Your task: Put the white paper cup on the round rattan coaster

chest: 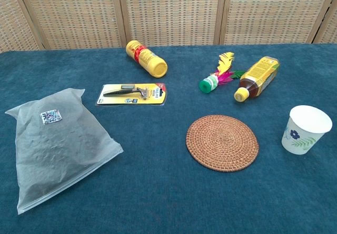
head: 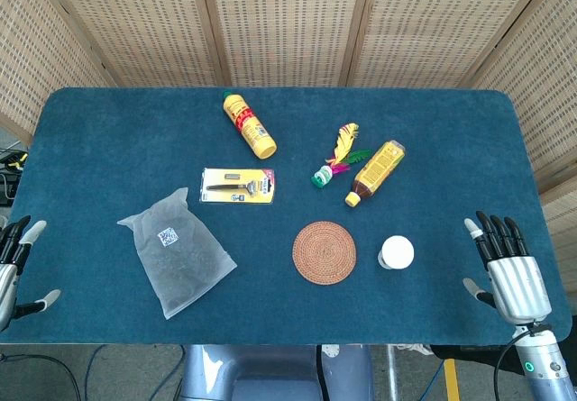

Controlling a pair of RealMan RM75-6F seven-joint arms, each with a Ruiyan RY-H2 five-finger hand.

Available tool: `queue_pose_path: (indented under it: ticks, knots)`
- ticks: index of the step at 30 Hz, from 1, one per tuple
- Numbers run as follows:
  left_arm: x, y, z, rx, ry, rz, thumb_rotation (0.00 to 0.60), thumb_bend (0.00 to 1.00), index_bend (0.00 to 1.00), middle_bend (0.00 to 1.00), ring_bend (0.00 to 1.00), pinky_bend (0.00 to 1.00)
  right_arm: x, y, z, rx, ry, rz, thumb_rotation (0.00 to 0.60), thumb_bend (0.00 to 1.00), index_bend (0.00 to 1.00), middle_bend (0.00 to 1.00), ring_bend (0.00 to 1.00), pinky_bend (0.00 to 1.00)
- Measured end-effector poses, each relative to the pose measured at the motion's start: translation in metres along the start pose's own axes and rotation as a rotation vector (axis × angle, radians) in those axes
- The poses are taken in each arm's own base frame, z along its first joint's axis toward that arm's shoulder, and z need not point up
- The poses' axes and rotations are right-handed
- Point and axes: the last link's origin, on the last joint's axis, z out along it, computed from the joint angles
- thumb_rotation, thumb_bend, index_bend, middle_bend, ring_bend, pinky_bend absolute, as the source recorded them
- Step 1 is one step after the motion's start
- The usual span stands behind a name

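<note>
Standing upright near the bench's front edge, the white paper cup (chest: 306, 129) sits just right of the round rattan coaster (chest: 222, 142), apart from it. Task not yet begun. Right hand (head: 510, 268) hovers by the right front corner, fingers spread, empty; left hand (head: 13, 266) likewise open, empty, at the left edge.

Right hand (head: 510, 270): silver ribbed metal back, black fingers, pale grey tips on thumb and outer finger; grey wrist cuff bearing a small green ring light; a black cable and a blue cable trailing under the wrist. Left hand (head: 13, 266): mostly cut off by the frame edge, black fingers with pale grey tips, a strip of silver back
</note>
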Motion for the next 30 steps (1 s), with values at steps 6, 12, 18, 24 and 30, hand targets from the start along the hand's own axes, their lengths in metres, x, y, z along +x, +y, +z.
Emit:
queue_pose_path:
  ticks: [6, 12, 18, 24, 30]
  knots:
    - [-0.001, 0.001, 0.001, -0.004, -0.007, 0.004, 0.6, 0.0, 0.0, 0.0, 0.0, 0.0, -0.003, -0.001, 0.0, 0.005, -0.016, 0.0, 0.6, 0.0, 0.0, 0.0, 0.0, 0.0]
    - [-0.002, 0.002, 0.004, -0.003, -0.012, 0.006, 0.6, 0.0, 0.0, 0.0, 0.0, 0.0, -0.009, -0.007, 0.007, 0.034, -0.06, 0.032, 0.6, 0.0, 0.03, 0.0, 0.0, 0.0]
    - [-0.004, 0.003, 0.007, 0.0, -0.024, 0.015, 0.6, 0.0, 0.0, 0.0, 0.0, 0.0, -0.02, -0.022, 0.03, 0.103, -0.18, 0.079, 0.6, 0.0, 0.05, 0.0, 0.0, 0.0]
    - [-0.007, 0.003, 0.009, 0.007, -0.036, 0.023, 0.6, 0.0, 0.0, 0.0, 0.0, 0.0, -0.034, -0.041, 0.063, 0.173, -0.337, 0.097, 0.6, 0.0, 0.06, 0.02, 0.0, 0.02]
    - [-0.01, 0.003, 0.013, 0.012, -0.054, 0.03, 0.6, 0.0, 0.0, 0.0, 0.0, 0.0, -0.047, -0.054, 0.091, 0.183, -0.425, 0.067, 0.6, 0.0, 0.08, 0.08, 0.04, 0.15]
